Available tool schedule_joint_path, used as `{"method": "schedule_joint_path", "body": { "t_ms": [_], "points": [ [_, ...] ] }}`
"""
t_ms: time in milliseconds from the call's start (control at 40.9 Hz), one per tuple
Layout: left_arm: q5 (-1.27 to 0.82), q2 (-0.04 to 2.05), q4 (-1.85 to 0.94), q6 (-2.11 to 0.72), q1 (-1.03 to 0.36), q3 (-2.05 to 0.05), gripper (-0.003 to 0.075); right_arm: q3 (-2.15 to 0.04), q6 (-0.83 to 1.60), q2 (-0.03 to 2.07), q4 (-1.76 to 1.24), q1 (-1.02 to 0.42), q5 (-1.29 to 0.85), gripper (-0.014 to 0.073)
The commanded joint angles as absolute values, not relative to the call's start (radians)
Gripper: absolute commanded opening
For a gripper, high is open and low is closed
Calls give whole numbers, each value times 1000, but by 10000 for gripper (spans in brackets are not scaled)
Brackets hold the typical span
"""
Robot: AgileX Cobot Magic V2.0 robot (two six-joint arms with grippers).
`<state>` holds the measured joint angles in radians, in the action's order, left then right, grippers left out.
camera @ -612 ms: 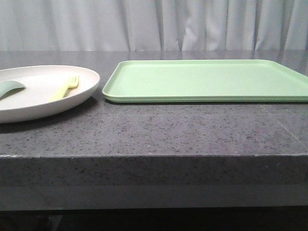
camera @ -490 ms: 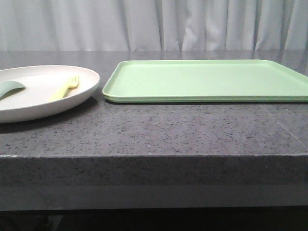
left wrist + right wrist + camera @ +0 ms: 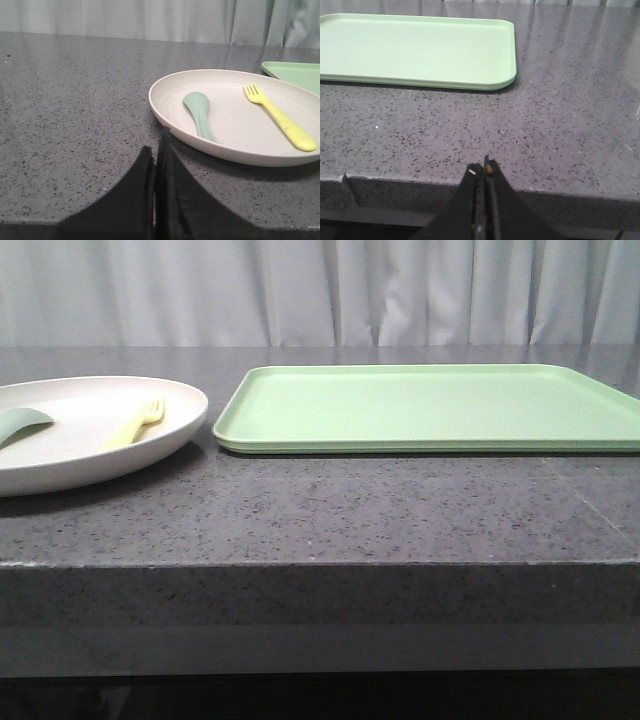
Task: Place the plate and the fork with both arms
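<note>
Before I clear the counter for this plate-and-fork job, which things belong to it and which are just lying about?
Part of the job:
plate
fork, lying on the plate
green tray, probably the destination

Just lying about:
green-blue spoon, also on the plate

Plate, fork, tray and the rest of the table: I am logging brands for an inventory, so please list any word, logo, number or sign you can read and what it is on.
None: no view shows readable text.
plate: plain, no mark.
fork: plain, no mark.
green spoon: plain.
tray: plain, no label.
Speckled countertop: no sign.
left gripper and right gripper: black, shut, no lettering.
</note>
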<state>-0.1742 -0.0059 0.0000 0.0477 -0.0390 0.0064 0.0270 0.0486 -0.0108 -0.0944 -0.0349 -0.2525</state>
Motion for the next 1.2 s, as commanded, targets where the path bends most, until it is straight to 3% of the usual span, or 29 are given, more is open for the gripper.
{"method": "schedule_joint_path", "body": {
  "t_ms": [0,465,759,979,1175],
  "points": [
    [-86,-27,0,49,-37,9,-18,24,58,-29,-87,-35,-175,-67],
    [-21,-27,-23,49,-37,9,-18,24,58,-29,-95,-36,-145,-67],
    [221,-25,-86,49,-37,-20,-18,-53,58,-29,-119,-36,-102,-67],
    [120,62,-71,49,-37,-208,-18,-274,58,32,-119,-36,-166,-67],
    [-46,295,0,49,-37,-418,-18,-479,58,276,-119,-36,-238,-67]
  ]
}}
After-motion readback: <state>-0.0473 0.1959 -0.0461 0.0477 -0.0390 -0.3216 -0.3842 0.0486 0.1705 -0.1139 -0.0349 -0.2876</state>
